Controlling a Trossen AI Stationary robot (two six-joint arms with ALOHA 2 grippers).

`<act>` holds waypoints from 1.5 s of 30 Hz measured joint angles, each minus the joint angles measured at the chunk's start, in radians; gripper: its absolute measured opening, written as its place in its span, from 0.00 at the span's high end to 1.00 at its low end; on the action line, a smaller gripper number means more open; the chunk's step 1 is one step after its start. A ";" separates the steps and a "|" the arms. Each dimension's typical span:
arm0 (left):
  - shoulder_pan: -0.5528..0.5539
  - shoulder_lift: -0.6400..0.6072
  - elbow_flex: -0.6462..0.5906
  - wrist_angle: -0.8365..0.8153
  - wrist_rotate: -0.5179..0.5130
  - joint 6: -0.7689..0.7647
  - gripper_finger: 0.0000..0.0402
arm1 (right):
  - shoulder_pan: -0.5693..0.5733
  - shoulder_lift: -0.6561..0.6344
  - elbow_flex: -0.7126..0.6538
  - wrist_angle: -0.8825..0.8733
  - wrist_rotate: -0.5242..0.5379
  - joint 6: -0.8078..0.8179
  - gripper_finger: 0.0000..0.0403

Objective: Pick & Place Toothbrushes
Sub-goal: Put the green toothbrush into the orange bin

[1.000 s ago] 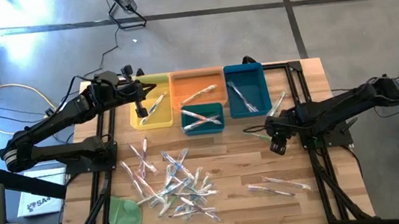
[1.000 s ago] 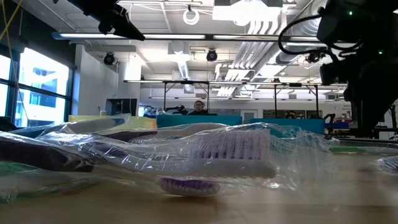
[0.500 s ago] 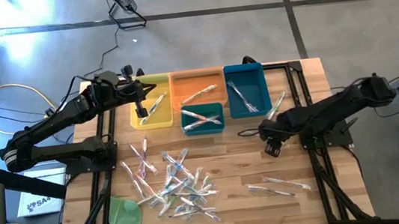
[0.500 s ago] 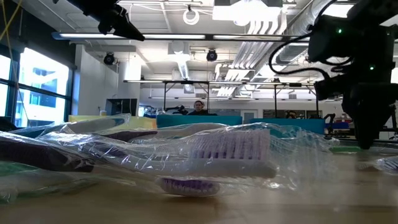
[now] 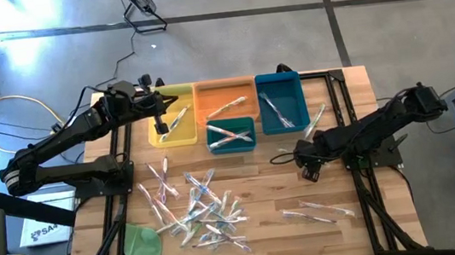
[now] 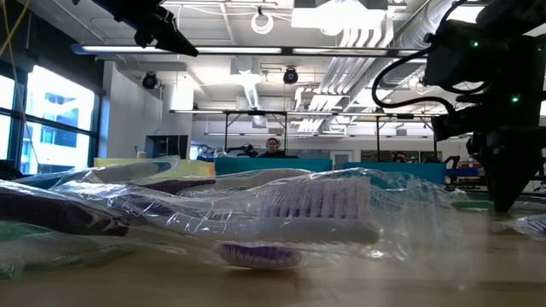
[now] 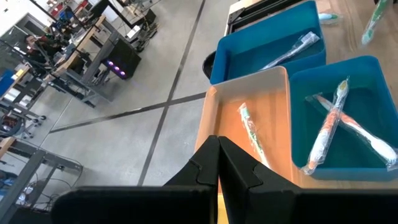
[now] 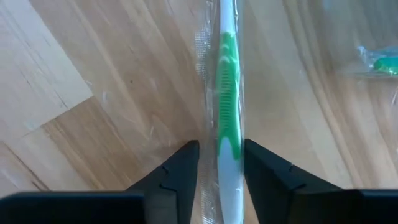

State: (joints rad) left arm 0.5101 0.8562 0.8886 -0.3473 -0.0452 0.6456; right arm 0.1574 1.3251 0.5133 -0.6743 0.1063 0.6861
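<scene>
A green-and-white toothbrush (image 8: 227, 118) in clear wrap lies flat on the wooden table. My right gripper (image 8: 221, 168) (image 5: 305, 166) points down over it, open. Its two fingers stand close on either side of the handle, which runs lengthwise between them. A pile of wrapped toothbrushes (image 5: 198, 208) lies at the middle of the table, and two more (image 5: 316, 212) lie near the right front. My left gripper (image 5: 161, 128) (image 7: 217, 155) hangs shut and empty above the yellow bin (image 5: 178, 133).
Orange bin and blue bin (image 5: 281, 102) stand in a row at the far edge, small teal bin in front of the orange one, each holding toothbrushes. One toothbrush (image 5: 317, 119) lies just right of the blue bin. A green sheet (image 5: 144, 244) lies at the near left corner.
My right gripper has gone down to the table and a little toward the table's left, onto the green toothbrush. My left arm has kept still.
</scene>
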 joint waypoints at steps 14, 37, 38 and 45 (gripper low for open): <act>0.000 0.000 0.000 0.000 0.000 0.000 1.00 | 0.000 0.001 -0.001 0.021 -0.032 0.002 0.86; 0.000 0.000 0.000 0.000 0.000 0.000 1.00 | 0.001 -0.107 -0.007 0.061 -0.074 0.021 0.96; 0.000 0.000 0.000 0.000 0.000 0.000 1.00 | 0.001 -0.125 -0.006 0.060 -0.076 0.024 0.96; 0.000 0.000 0.000 -0.003 0.000 0.002 1.00 | 0.000 -0.213 0.024 0.075 -0.040 0.052 0.96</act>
State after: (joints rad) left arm 0.5098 0.8562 0.8886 -0.3500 -0.0448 0.6476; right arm 0.1577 1.1117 0.5376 -0.5997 0.0665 0.7378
